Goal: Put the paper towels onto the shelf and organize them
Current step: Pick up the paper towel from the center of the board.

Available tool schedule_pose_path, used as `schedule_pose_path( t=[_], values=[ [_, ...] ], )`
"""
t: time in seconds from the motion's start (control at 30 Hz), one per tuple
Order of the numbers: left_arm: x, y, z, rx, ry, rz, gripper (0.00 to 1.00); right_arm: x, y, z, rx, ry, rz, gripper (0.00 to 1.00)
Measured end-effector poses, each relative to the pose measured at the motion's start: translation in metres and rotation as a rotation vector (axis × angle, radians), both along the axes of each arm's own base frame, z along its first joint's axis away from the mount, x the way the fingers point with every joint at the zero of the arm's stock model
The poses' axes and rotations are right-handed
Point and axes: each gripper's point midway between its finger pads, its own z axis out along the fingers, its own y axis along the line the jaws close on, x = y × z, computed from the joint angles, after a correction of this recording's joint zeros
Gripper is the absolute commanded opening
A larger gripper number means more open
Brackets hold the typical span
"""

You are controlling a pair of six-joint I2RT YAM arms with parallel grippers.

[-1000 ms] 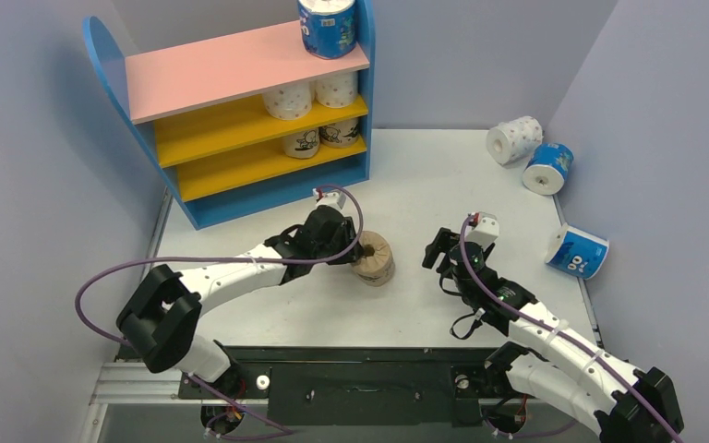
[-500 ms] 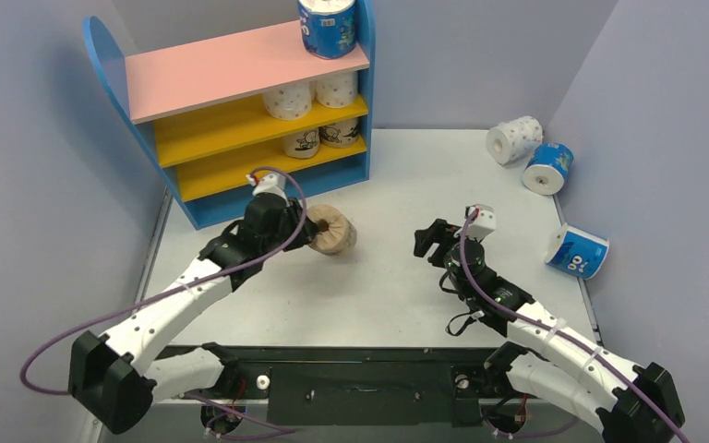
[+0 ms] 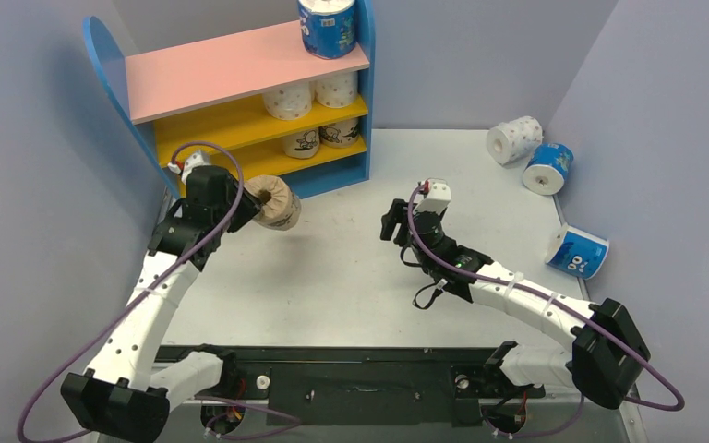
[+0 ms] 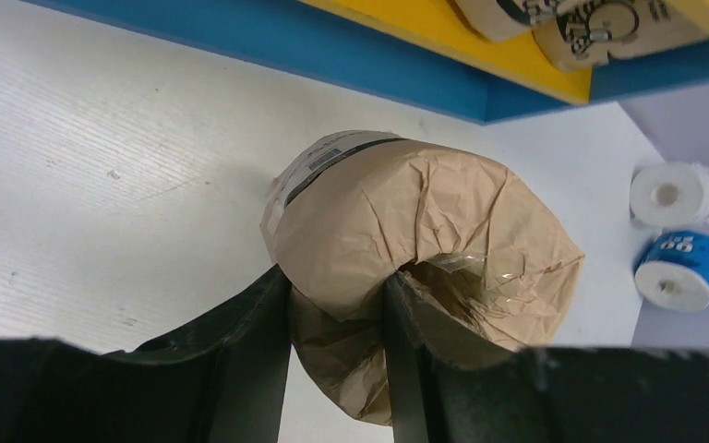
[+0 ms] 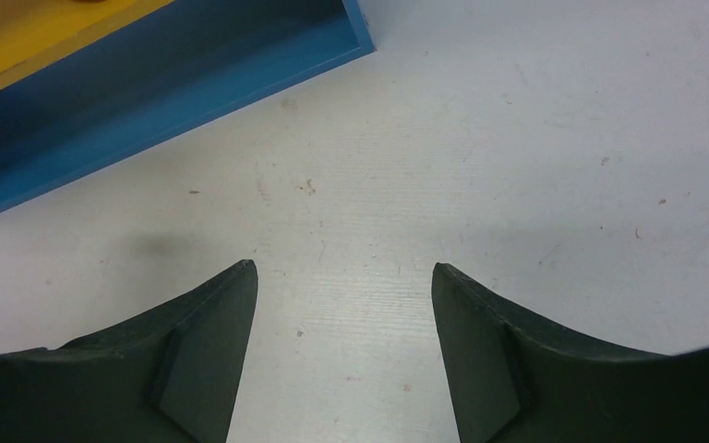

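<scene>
Tan paper-wrapped roll (image 3: 274, 203) is held clear of the table (image 3: 351, 277), just in front of the shelf (image 3: 231, 74) near its lower boards. Left gripper (image 4: 334, 293) pinches the roll's wall, one finger inside the core. Right gripper (image 5: 343, 272) is spread and empty above the tabletop.

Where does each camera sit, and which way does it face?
Top external: above, behind the arms, looking down on table, shelf, both arms.
Left wrist: on the left arm, facing the shelf; left gripper pinching a tan roll.
Right wrist: on the right arm, facing the table; open right gripper.
Both wrist views show the shelf's blue base.
</scene>
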Motion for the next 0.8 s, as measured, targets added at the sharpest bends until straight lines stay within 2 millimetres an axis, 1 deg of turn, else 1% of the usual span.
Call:
schedule_pose_path(
  t=[0.1,0.17,0.33,0.53,0.7,0.8],
  values=[
    [0.009,0.008,0.01,-0.023,0.022,0.075,0.35,0.001,0.002,0.0,0.018,0.007,-0.007,0.64],
    [0.017,0.013,0.013,-0.04,0.045,0.131,0.35,0.0,0.002,0.0,0.031,0.012,-0.012,0.64],
    [0.028,0.023,0.002,-0.067,0.128,0.254,0.36,0.0,0.004,0.0,0.056,0.018,-0.022,0.64],
    [0.041,0.03,-0.007,-0.058,0.189,0.334,0.35,0.0,0.004,0.0,0.067,0.021,-0.025,0.64],
    [0.052,0.045,-0.002,-0.02,0.185,0.395,0.36,-0.001,0.004,-0.003,0.077,0.026,-0.03,0.64],
    [0.059,0.052,0.0,-0.012,0.179,0.422,0.36,-0.004,0.001,-0.013,0.07,0.044,-0.031,0.64]
  ],
)
